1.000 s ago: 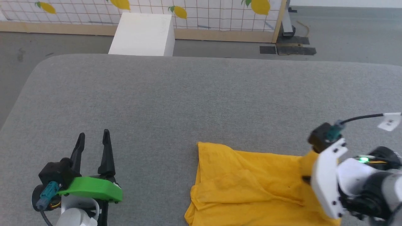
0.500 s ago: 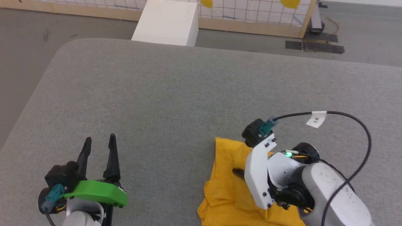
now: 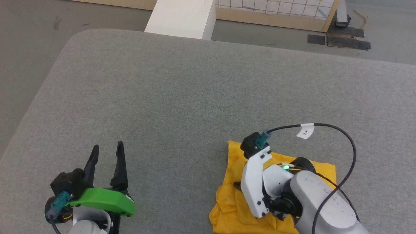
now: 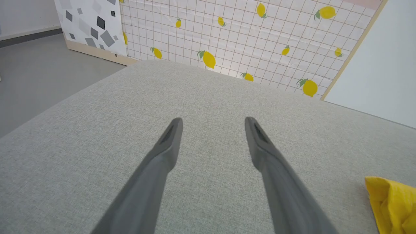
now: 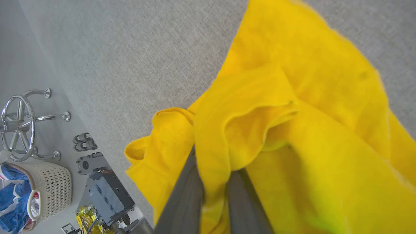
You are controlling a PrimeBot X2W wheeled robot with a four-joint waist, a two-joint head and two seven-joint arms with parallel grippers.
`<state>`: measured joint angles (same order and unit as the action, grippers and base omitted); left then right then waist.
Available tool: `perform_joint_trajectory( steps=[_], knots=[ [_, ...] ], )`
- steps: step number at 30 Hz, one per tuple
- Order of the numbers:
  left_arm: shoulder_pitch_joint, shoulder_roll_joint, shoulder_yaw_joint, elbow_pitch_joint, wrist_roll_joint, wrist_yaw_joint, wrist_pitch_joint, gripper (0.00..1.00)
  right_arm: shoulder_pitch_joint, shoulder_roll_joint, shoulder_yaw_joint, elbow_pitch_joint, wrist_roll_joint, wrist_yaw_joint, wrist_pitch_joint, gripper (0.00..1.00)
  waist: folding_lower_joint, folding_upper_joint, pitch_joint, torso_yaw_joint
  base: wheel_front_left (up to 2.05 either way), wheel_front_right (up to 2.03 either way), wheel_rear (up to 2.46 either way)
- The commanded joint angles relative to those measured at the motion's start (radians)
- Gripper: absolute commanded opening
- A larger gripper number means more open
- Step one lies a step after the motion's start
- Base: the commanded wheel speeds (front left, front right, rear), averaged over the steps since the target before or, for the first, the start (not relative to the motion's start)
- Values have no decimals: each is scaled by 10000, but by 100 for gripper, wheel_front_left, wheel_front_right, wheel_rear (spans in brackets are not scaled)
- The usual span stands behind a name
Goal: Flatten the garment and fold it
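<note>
The mustard-yellow garment (image 3: 232,182) lies bunched and doubled over near the front of the grey padded table (image 3: 162,97); its print is hidden. My right gripper (image 3: 239,186) sits low over it, mostly covered by its own white wrist. In the right wrist view the right gripper (image 5: 213,169) is shut on a raised fold of the garment (image 5: 308,113), with cloth draped between and over the fingers. My left gripper (image 3: 107,152) hovers open above bare table to the left, well apart from the cloth. Between its spread fingers, the left gripper (image 4: 213,122) holds nothing; a garment corner (image 4: 390,201) shows at lower right.
A white box (image 3: 182,16) stands on the floor past the table's far edge, before a lemon-print panel (image 4: 227,39). Beside the near edge stand a woven basket (image 5: 39,191) with blue cloth, a chrome wheel-shaped stand (image 5: 19,123) and an electronics box (image 5: 109,195).
The head camera has tilted downward. My right gripper has carried the garment's right side leftward over the rest, so the cloth now covers a narrower patch. The left gripper has shifted slightly.
</note>
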<state>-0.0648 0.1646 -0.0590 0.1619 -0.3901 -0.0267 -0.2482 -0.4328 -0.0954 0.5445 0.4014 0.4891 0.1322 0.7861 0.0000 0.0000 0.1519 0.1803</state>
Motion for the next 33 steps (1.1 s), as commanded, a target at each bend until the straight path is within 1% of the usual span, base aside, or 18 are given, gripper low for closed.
perform_joint_trajectory(
  steps=[1,6,10,14,17,20,23,28,33],
  knots=[
    [-141,-35,-23,39,1,-50,-46,100,-169,95,106,96,50,-15,-160,100,0,0,-45,-51,0,0,0],
    [-144,23,-47,124,12,-72,-58,100,-460,302,681,-170,596,-15,-549,100,0,0,-285,-220,0,0,0],
    [-49,90,-56,129,7,-53,-30,100,-603,386,1135,-880,1380,-15,-908,100,0,0,-562,-444,0,0,0],
    [16,177,-91,92,55,-20,5,100,-718,275,1162,-1603,1545,-15,-1424,100,0,0,-839,-752,0,0,0],
    [49,257,-102,20,180,91,4,100,-652,-73,657,-2151,1148,-15,-2111,100,0,0,-1047,-1042,0,0,0],
    [76,319,-86,-135,341,226,-25,100,-324,-422,-243,-2630,307,-15,-2869,100,0,0,-1187,-1361,0,0,0],
    [102,337,-95,-249,426,293,-44,100,292,-604,-1194,-3030,-519,-15,-3231,100,0,0,-1224,-1635,0,0,0],
    [147,328,-102,-425,535,389,-76,100,1725,-600,-2634,-3544,-1693,-15,-3130,100,0,0,-1071,-1991,0,0,0],
    [124,203,-101,-452,523,412,-102,100,2908,-502,-3353,-3499,-2491,-15,-2656,100,0,0,-811,-2034,0,0,0]
  ],
)
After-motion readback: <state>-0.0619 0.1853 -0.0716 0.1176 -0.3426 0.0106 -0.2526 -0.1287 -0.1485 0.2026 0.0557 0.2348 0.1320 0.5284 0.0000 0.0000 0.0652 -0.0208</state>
